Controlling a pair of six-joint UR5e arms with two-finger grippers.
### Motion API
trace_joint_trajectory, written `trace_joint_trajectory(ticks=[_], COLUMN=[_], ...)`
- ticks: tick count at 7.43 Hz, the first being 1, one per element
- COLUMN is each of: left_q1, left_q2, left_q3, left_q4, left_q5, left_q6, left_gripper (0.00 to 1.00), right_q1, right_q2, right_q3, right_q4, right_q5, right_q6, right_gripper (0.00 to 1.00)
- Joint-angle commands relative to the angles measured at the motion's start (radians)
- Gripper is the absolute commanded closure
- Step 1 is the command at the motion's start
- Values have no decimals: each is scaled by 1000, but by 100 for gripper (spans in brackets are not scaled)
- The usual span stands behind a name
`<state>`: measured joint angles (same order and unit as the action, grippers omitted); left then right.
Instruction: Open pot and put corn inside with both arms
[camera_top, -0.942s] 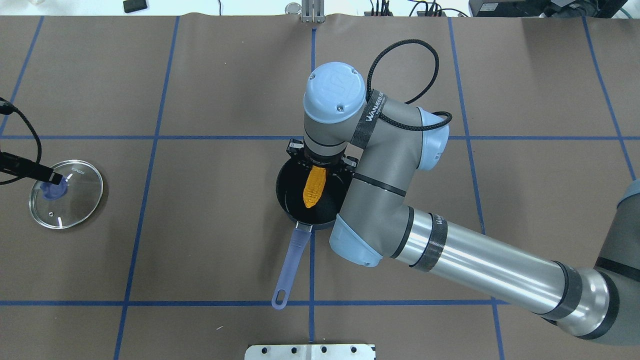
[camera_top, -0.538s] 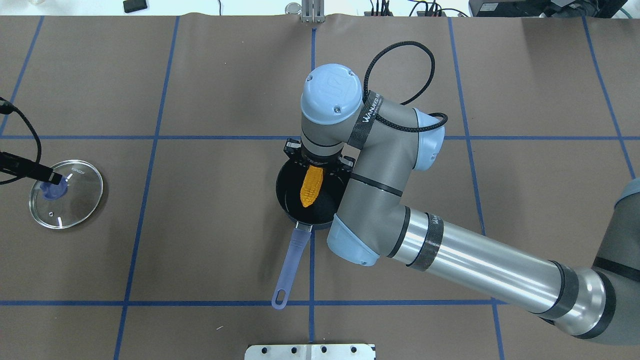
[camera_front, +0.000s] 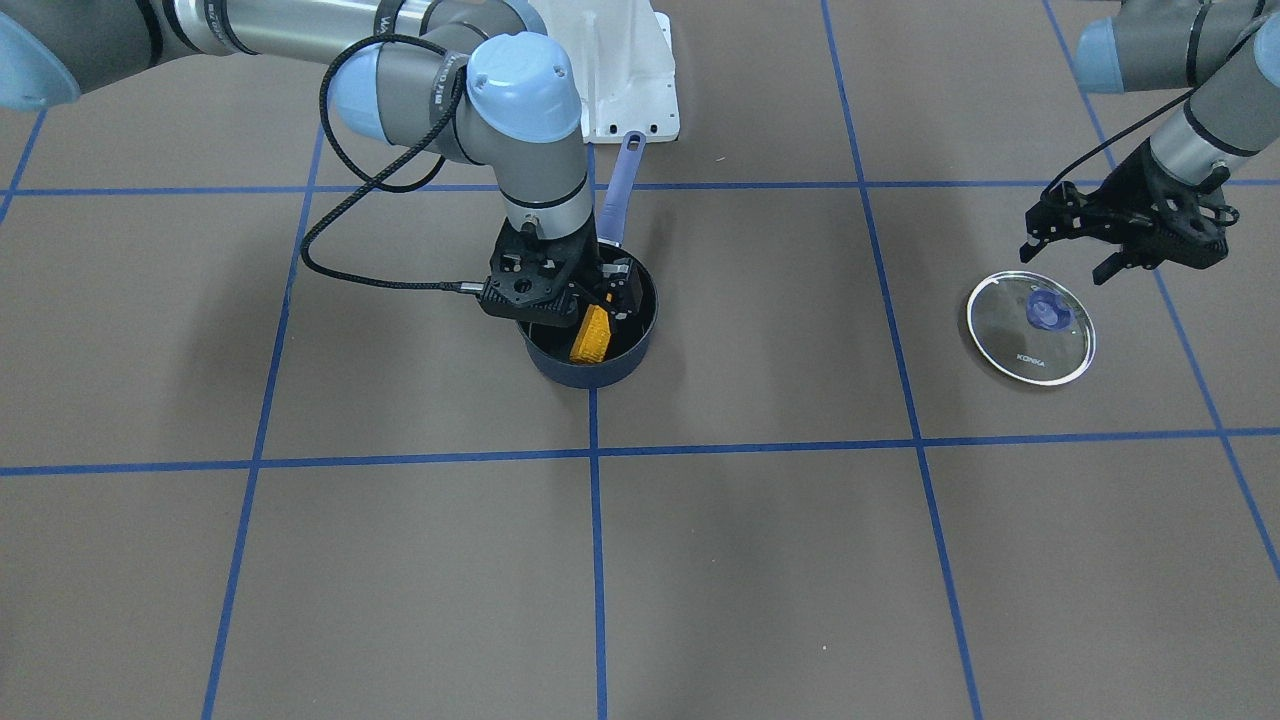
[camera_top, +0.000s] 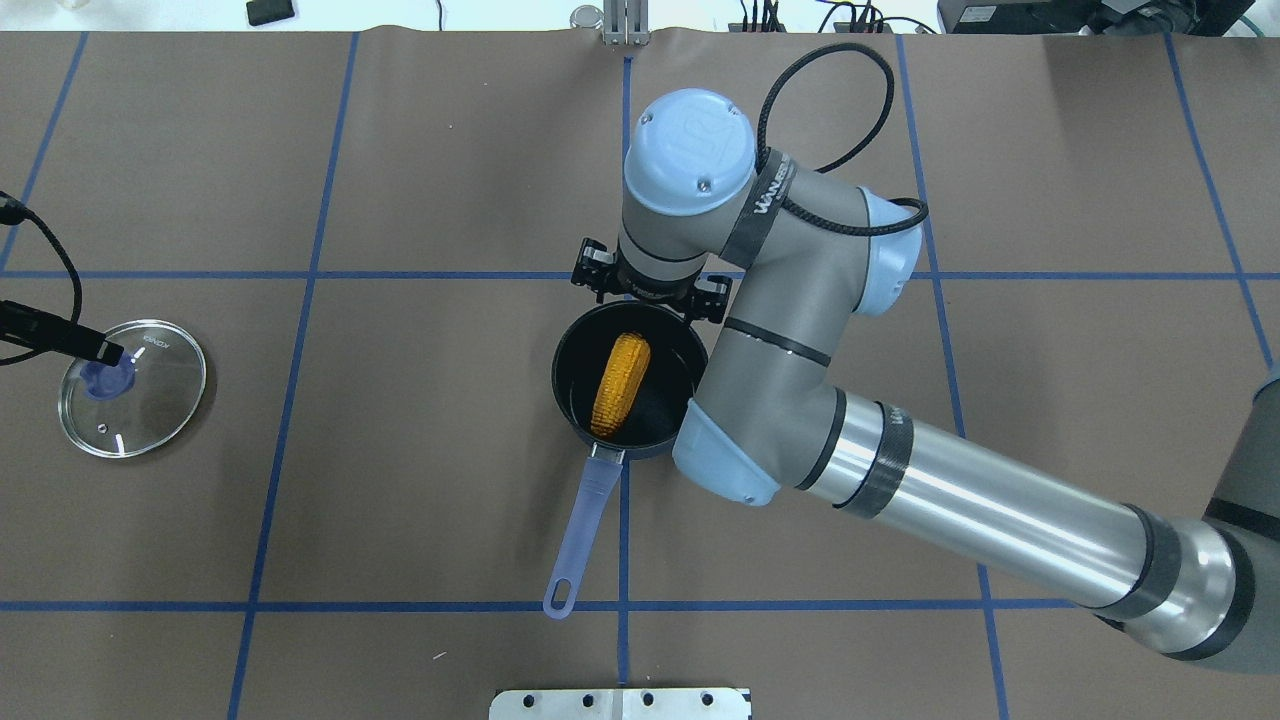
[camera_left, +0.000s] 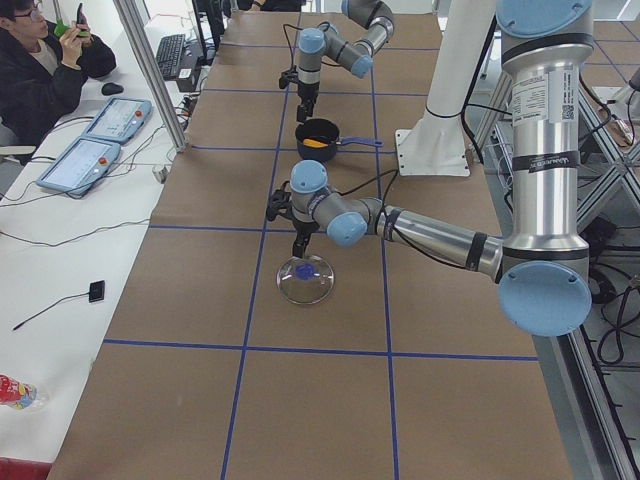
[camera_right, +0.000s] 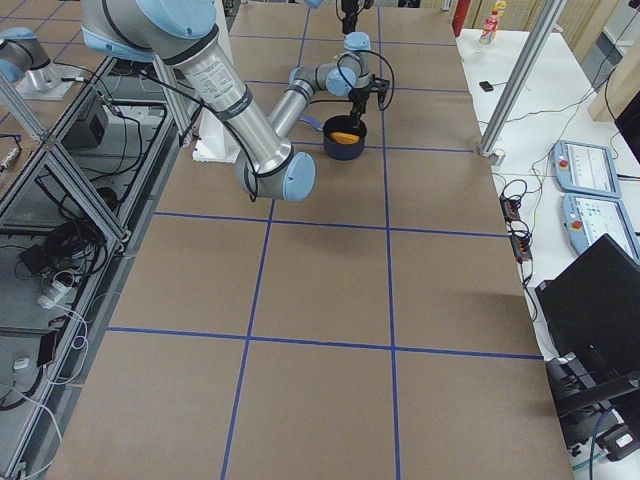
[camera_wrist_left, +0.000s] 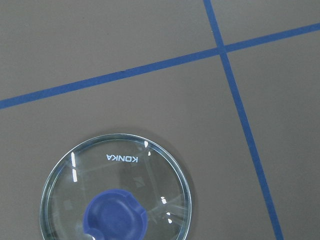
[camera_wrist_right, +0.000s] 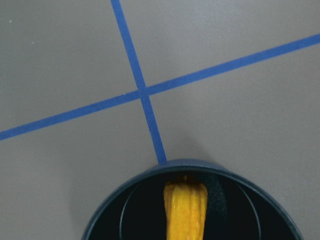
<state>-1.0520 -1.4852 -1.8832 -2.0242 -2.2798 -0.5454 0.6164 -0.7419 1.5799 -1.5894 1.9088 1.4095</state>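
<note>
Corn lies flat inside the pot, one end toward the handle. The right hand hangs over the rim opposite that handle, just above the cob, its 2 fingers spread and holding nothing. Further along the bench, the left hand, spread too, hovers beside the glass lid.

Overhead, the right wrist is covering most of the right end effector; the wrist view's bottom edge is cropping the pot and corn.
</note>
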Motion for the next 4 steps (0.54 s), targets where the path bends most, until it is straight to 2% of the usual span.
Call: trace_joint_trajectory(ticks=[1,2,4], left_q1=[-42,-90,-213], left_q2=[-17,-42,-95], left_q3=[1,3,3], left_q4=[59,126,292], left_q5=[-1,-7,-101], left_q6=[54,133,319], left_gripper=[2,2,2], right_q1=[188,298,476], right_q2=[-106,-170,-330], right_q3=[79,93,104], right_q4=[-7,-7,-12], right_q5=[114,210,297], right_q6=[-216,-365,-713], right_gripper=[0,0,0])
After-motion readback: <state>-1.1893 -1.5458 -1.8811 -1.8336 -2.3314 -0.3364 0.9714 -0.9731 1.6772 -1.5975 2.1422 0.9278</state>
